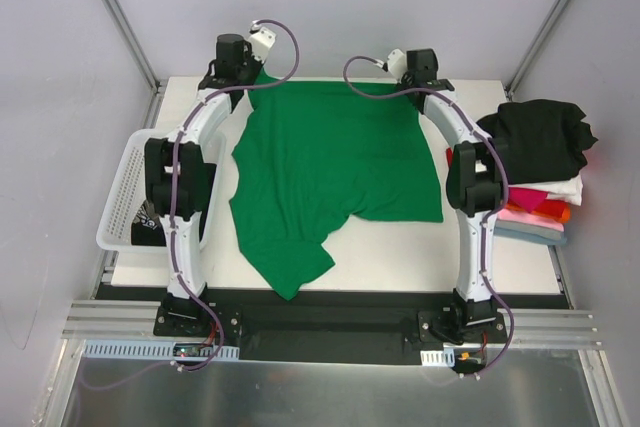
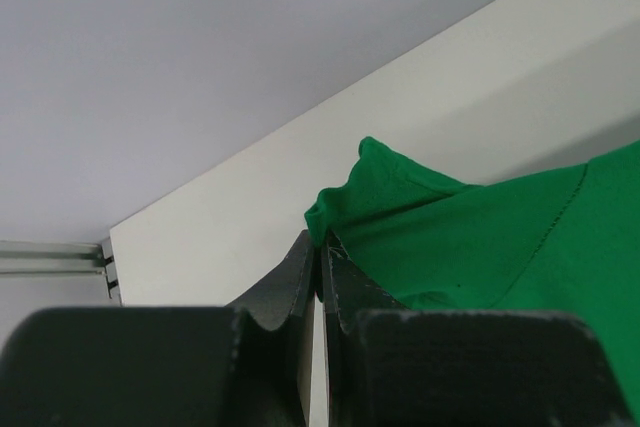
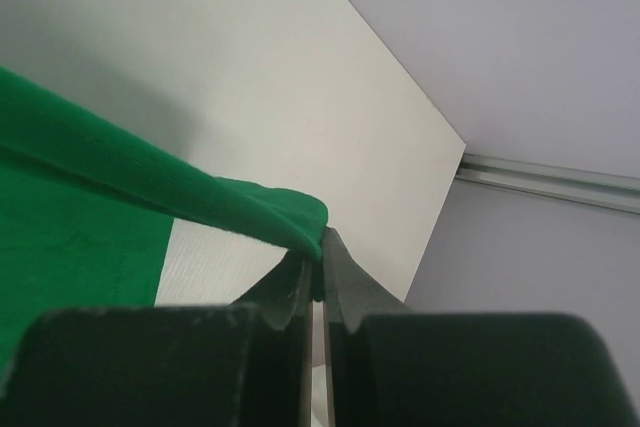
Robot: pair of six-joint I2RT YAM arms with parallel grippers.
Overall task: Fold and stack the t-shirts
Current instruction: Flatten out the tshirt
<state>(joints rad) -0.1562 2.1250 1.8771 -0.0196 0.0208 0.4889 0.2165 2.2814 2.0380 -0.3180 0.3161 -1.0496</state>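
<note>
Shirt (image 1: pixel 330 167) sits only at tips of left claw (image 2: pixel 318 245) and right claw (image 3: pixel 320 244), both clamped on it; uneven pull may slip it.

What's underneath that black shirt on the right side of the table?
Edges peek out beneath the black shirt: a white layer, red-orange layer, pink layer, and lowest a pale blue-grey layer. The black shirt covers their middles, and the right arm hides part of them.

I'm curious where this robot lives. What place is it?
Probably a robot lab booth: metal frame rails, a left arm and right arm mounted on the frame at the front of a white table, a green t-shirt spread out.
</note>
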